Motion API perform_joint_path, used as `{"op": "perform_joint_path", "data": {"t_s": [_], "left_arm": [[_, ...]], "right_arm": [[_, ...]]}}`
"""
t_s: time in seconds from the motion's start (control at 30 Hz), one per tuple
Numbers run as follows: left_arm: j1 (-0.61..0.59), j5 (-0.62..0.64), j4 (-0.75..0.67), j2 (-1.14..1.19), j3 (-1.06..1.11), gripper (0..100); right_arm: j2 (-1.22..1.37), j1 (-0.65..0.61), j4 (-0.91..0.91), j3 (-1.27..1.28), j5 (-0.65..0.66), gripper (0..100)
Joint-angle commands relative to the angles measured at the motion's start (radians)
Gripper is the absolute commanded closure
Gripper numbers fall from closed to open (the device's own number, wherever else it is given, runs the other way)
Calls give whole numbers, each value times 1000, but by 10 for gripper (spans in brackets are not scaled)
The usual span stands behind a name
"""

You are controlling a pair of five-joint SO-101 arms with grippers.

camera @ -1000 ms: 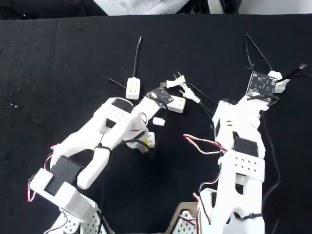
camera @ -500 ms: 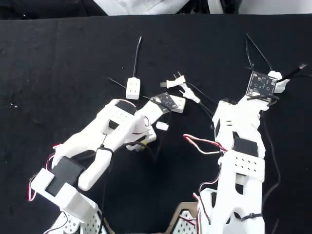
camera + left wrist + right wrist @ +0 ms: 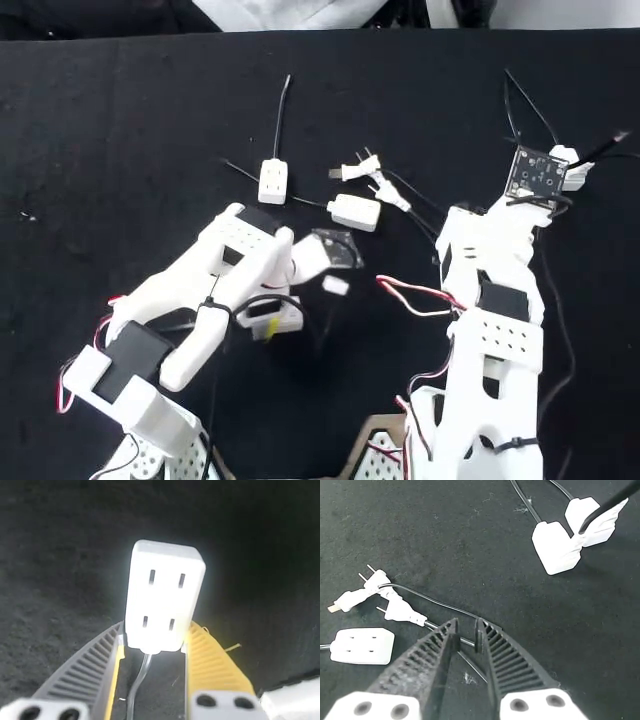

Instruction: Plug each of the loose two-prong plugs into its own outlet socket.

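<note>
Black table [image 3: 120,120], left hand [image 3: 155,631] — gripping socket [image 3: 162,592]

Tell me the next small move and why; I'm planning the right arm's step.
Probably shift the right gripper, shut and empty, to the nearer loose plug, then open and close on its body: the left gripper holds an outlet socket with empty slots, and that plug lies free.

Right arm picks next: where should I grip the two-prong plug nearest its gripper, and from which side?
Take the nearest plug across its white body, just behind the prongs, coming down from above. It lies flat, prongs pointing away from the right gripper and cable trailing back toward it, so a top pinch across its width should leave the prongs free.
</note>
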Motion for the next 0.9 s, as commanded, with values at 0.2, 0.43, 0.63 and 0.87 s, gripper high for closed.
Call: {"op": "perform_joint_path", "data": {"t_s": [0.2, 0.43, 0.63, 0.87], "left_arm": [[-13, -35, 55, -12, -68, 868], [-16, -8, 196, -12, -177, 732], [-99, -8, 235, -12, -223, 769], [-213, -8, 181, -14, -125, 780]], "right_arm": [[2, 12, -15, -56, -9, 946], [2, 12, -15, -56, -9, 946], [2, 11, -15, -56, -9, 946], [2, 11, -15, -56, -9, 946]]}}
